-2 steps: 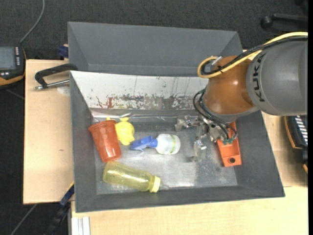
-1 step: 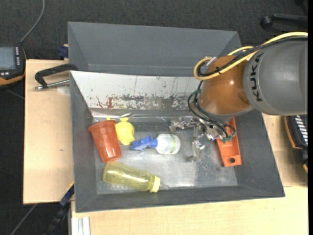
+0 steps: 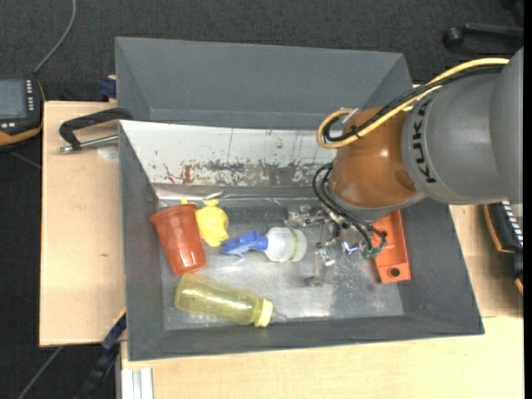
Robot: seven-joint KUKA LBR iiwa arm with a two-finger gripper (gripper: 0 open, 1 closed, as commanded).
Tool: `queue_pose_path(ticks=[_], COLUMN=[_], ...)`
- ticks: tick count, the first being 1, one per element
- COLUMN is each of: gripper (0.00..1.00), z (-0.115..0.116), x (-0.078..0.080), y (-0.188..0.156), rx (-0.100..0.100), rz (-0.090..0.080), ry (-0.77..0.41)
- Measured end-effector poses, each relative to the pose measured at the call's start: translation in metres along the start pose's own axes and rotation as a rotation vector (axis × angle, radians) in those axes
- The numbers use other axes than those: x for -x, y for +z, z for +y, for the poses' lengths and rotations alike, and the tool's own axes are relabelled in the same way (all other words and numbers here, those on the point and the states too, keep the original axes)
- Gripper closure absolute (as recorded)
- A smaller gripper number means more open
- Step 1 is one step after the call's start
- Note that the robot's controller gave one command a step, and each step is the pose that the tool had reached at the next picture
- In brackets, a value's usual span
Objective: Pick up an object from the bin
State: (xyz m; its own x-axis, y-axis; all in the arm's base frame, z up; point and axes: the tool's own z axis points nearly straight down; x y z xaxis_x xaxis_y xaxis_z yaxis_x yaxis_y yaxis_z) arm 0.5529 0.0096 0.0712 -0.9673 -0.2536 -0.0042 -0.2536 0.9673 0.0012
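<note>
My gripper (image 3: 326, 248) hangs low over the bin floor, right of centre, beneath the arm's orange cover. Just to its left lies a white rounded piece (image 3: 287, 244) joined to a blue part (image 3: 243, 243), both on their side. To its right an orange flat plastic piece with a hole (image 3: 391, 252) leans by the right wall, partly hidden by the arm's cables. I see nothing held in the gripper.
A red cup (image 3: 179, 238) lies tipped at the left, with a yellow toy (image 3: 213, 223) beside it. A clear yellow-green bottle (image 3: 223, 301) lies along the front wall. The arm reaches in from the right, over the bin's right back corner.
</note>
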Motion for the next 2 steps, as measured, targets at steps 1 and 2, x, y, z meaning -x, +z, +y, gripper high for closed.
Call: queue_pose_path(ticks=[1,2], gripper=[1.0,1.0], z=[0.0194,0.0194], x=[0.0515,0.0515], y=[0.0003,0.0003], rx=[-0.001,-0.001], rz=[-0.01,-0.01], ry=[-0.33,-0.33])
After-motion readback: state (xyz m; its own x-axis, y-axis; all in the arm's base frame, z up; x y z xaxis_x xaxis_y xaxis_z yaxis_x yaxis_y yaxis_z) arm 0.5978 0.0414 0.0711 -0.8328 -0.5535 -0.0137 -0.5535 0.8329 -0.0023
